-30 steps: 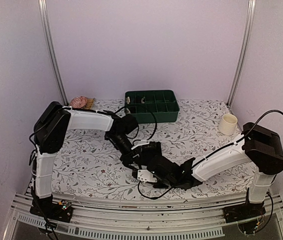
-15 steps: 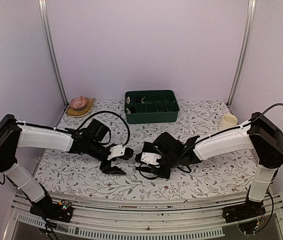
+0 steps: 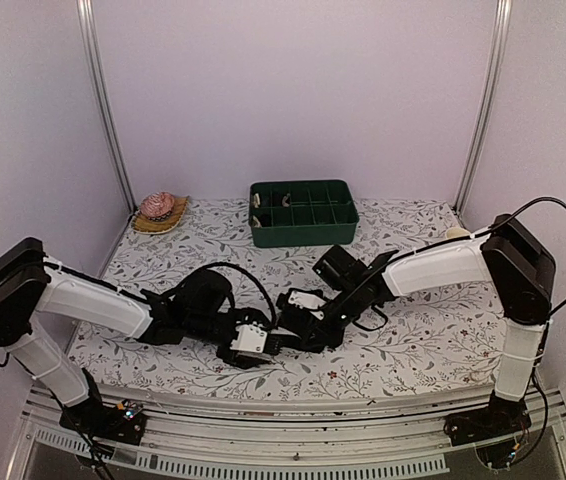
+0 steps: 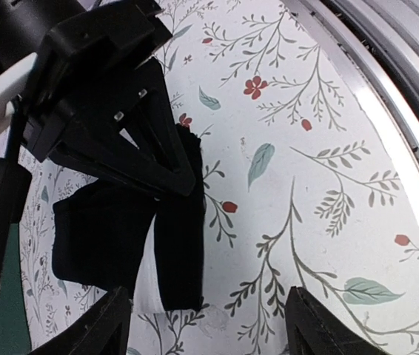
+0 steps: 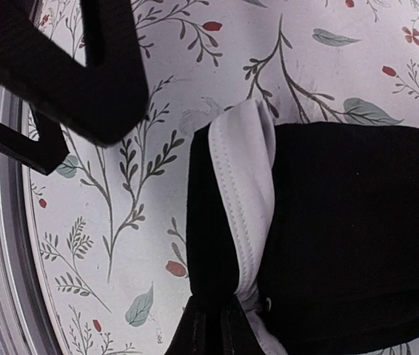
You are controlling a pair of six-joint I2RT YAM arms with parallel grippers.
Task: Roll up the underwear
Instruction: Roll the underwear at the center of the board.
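- right claw (image 5: 211, 314): pinched tight on the hem of the black fabric underwear (image 5: 343, 237), white band showing by the fingers. Rest of the cloth spreads flat off to one side of it.
- left claw (image 4: 208, 314): jaws wide, nothing in them, low over the floral-print table cover (image 4: 328, 185).
- key bit: the folded edge lies dead ahead of the left claw, a touch off-centre, long axis running straight away along its reach.
- near end sits just short of the left fingertips; far end is under the right claw.
- R arm's on it, L arm's near, not touching. My guess: the roll starts from that near end.
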